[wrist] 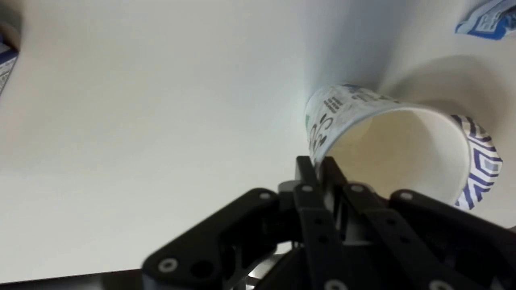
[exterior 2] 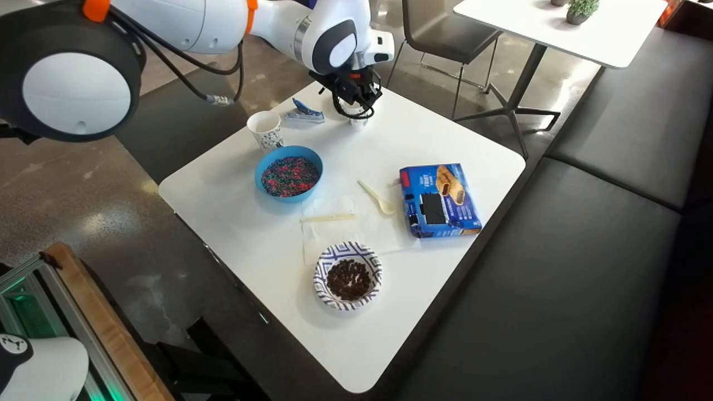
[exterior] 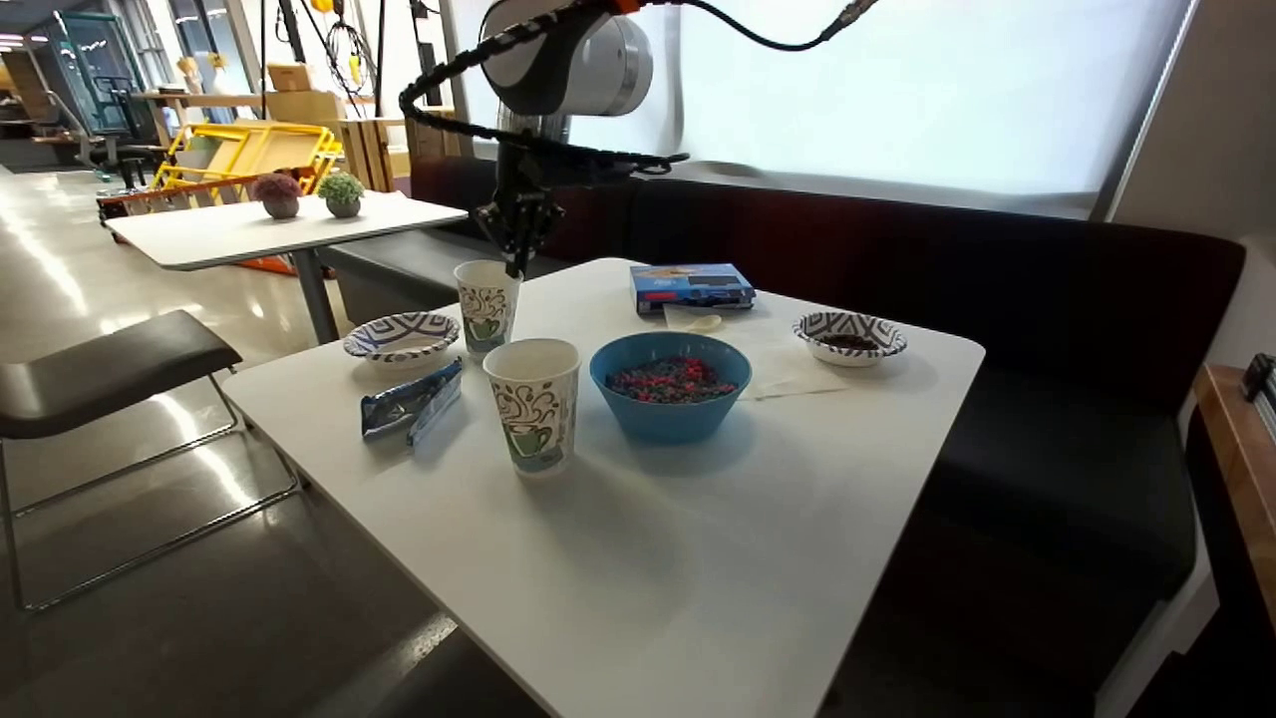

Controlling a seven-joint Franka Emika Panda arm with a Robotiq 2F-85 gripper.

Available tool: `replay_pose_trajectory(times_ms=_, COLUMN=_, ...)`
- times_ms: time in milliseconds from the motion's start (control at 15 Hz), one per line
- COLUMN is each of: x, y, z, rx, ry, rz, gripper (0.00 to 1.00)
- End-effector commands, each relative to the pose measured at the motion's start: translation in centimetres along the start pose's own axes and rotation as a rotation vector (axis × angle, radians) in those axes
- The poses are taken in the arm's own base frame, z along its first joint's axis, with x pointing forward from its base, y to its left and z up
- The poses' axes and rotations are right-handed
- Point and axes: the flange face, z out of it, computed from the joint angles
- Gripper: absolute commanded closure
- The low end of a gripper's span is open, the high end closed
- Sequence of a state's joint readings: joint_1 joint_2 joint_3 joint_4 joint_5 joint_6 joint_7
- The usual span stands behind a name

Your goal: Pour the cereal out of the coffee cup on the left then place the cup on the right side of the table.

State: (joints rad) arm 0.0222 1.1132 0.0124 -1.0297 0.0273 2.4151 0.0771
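pinching a white swirl-printed paper cup (wrist: 389,145) in my black tool (wrist: 317,163).
likely starting to release it on the table; next, a lift away without it.

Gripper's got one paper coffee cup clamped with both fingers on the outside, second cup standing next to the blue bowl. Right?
Not the finger placement: the wrist view shows the gripper pinching the paper coffee cup at its rim, one finger inside and one outside. The second cup does stand next to the blue bowl.
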Motion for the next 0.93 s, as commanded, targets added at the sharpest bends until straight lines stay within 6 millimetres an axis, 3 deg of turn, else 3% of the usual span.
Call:
replay_pose_trajectory(times_ms=0, x=0.4, y=-0.2, z=-2.2, rx=-0.078, ry=0.031, rz=-0.082, gripper=0.57)
replay_pose_trajectory(times_ms=267, x=2.5, y=-0.1, z=-11.0, rx=-0.033, ry=0.156, rz=-0.147, gripper=0.27)
replay_pose_trajectory(times_ms=467, x=0.9, y=0.4, z=-16.7, rx=-0.061, ry=-0.005, rz=-0.241, gripper=0.05)
replay_pose_trajectory(times_ms=600, x=-0.4, y=1.1, z=-20.2, rx=-0.140, ry=-0.074, rz=-0.254, gripper=0.00)
replay_pose_trajectory(times_ms=800, x=-2.4, y=1.1, z=-24.9, rx=-0.172, ry=-0.106, rz=-0.422, gripper=0.00)
replay_pose_trajectory(times_ms=867, x=0.5, y=1.1, z=-23.0, rx=-0.153, ry=-0.070, rz=-0.328, gripper=0.00)
